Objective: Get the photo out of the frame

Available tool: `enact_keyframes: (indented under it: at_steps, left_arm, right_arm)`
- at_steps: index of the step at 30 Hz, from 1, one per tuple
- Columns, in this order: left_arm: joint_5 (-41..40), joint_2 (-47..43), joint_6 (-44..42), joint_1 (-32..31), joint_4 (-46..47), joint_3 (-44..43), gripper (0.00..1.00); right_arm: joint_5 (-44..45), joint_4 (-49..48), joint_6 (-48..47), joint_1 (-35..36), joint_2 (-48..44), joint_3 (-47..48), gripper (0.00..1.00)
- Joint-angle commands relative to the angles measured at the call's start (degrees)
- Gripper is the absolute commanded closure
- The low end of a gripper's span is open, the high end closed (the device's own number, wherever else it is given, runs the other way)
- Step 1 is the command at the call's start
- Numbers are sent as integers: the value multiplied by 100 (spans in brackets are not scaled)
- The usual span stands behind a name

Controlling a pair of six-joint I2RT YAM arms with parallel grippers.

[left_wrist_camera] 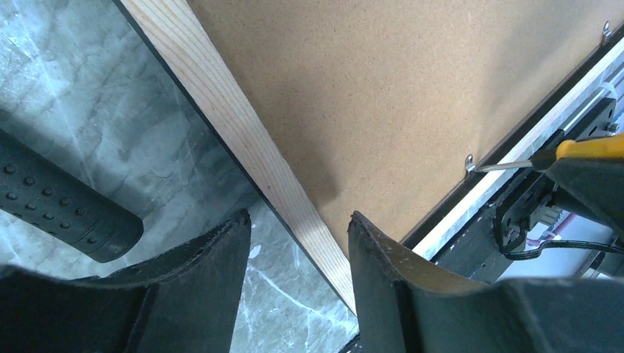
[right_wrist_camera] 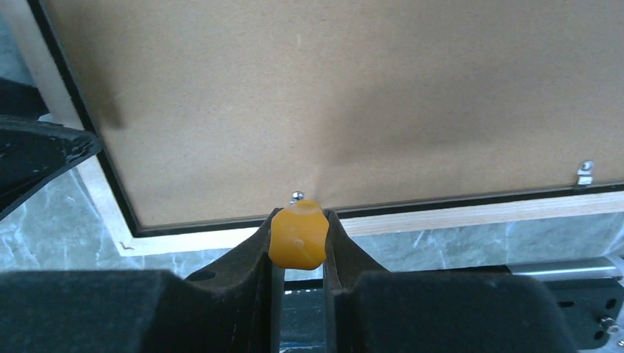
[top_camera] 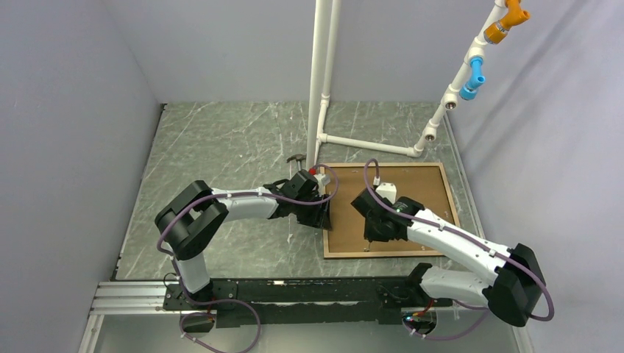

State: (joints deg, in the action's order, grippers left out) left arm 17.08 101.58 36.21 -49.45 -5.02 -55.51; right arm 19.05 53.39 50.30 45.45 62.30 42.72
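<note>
**A:** Starting at the left, what do we have?

**B:** We see a hammer with a black dimpled rubber handle (left_wrist_camera: 66, 209) lying on the grey-green marbled tabletop (top_camera: 221, 140), near the left side of the picture frame.

**A:** And the left gripper (left_wrist_camera: 298, 220)?

**B:** We find its jaws spread. They straddle the left rail of the thin rectangular frame (left_wrist_camera: 243, 132), which looks pale wood from behind with a black edge. One finger is over the marble and the other over the backing. We cannot tell whether either finger touches the rail.

**A:** Where is the photo (right_wrist_camera: 331, 95)?

**B:** It sits inside the frame, which lies face down on the right half of the table. We see only the photo's plain brown board back, with the border around it on all sides.

**A:** Further right?

**B:** The right gripper (right_wrist_camera: 299, 218) is over the board near the frame's near rail. Its jaws are pinched on a yellow-handled screwdriver (left_wrist_camera: 585, 147). The thin metal tip meets a small silver clip (left_wrist_camera: 469, 163) on that near edge. We spot a second clip (right_wrist_camera: 585, 173) further along the same rail.
</note>
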Motion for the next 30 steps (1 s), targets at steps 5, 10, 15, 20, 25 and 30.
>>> enact_keyframes:
  at_steps: [5,10,15,20,25,30]
  left_arm:
    - [-82,156,-158,1,-257,66,44]
    - [-57,169,-145,5,-224,85,44]
    - [-86,130,-148,4,-241,108,44]
    - [-108,86,-132,3,-238,134,44]
    - [-129,23,-132,4,-252,137,40]
    - [-162,-91,-85,3,-375,85,37]
  right_arm:
    - [171,-587,503,329,192,175,100]
    - [454,-798,682,393,239,179,100]
    - [623,-776,821,448,261,257,100]
    - [794,-467,730,465,44,508,100]
    - [1178,-78,662,456,-356,689,100]
    - [1461,341,729,366,-637,685,100]
